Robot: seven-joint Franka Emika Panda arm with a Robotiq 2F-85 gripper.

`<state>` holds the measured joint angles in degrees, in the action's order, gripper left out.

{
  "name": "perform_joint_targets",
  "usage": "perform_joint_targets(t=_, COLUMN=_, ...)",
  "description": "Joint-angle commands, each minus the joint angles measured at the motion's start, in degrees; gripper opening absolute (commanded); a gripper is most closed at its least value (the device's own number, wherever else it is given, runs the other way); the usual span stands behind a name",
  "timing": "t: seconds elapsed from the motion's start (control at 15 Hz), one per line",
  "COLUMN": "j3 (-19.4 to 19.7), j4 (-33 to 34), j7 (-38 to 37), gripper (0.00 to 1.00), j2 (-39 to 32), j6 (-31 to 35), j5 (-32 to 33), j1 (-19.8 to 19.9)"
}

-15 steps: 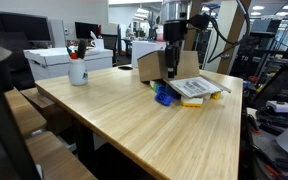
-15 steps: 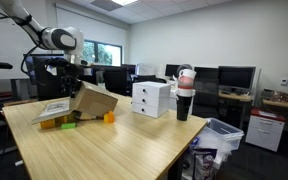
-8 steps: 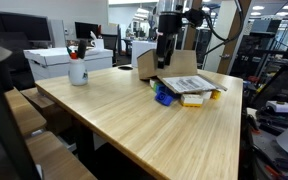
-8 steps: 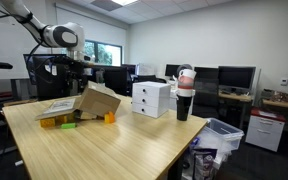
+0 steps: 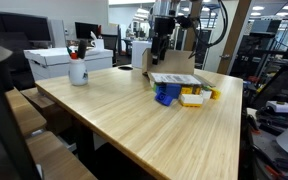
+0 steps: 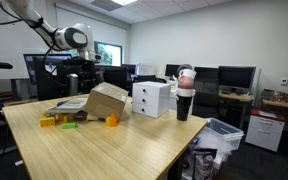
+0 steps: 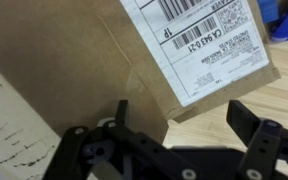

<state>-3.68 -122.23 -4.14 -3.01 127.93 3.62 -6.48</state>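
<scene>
Cardboard box: brown, lying on the pale wooden bench. In the wrist view it fills the left and middle of the picture. A white shipping label with barcodes sits on its face toward the right.

Box and tool: the box lies just beyond the tool, under the gap between the fingers. No finger is seen touching it.

Tool: open. Its two black fingers are spread wide, with nothing clamped between them.

Exterior view, left to right: a white bottle stands well apart from the box. Next comes the box, with the tool hanging just above it. The box's flap with the shipping label rests on a blue block, with yellow blocks next to it.

Exterior view from across the bench, left to right: a green block, the box, an orange block touching its foot, a white drawer unit and a dark cup.
</scene>
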Motion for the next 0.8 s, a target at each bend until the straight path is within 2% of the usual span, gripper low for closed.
perform_joint_targets(t=0.0, j3=0.46, j4=1.82, j7=-1.91, gripper=1.0, j2=-1.85, j6=1.25, j5=3.93, j1=0.97)
perform_joint_targets(t=0.47, j3=-3.99, j4=-3.17, j7=-8.32, gripper=1.0, j2=1.43, j6=2.63, j5=12.26, j1=-4.32)
perform_joint_targets(t=0.73, j3=-5.7, j4=-6.14, j7=-10.26, gripper=1.0, j2=2.74, j6=4.58, j5=16.72, j1=-6.06)
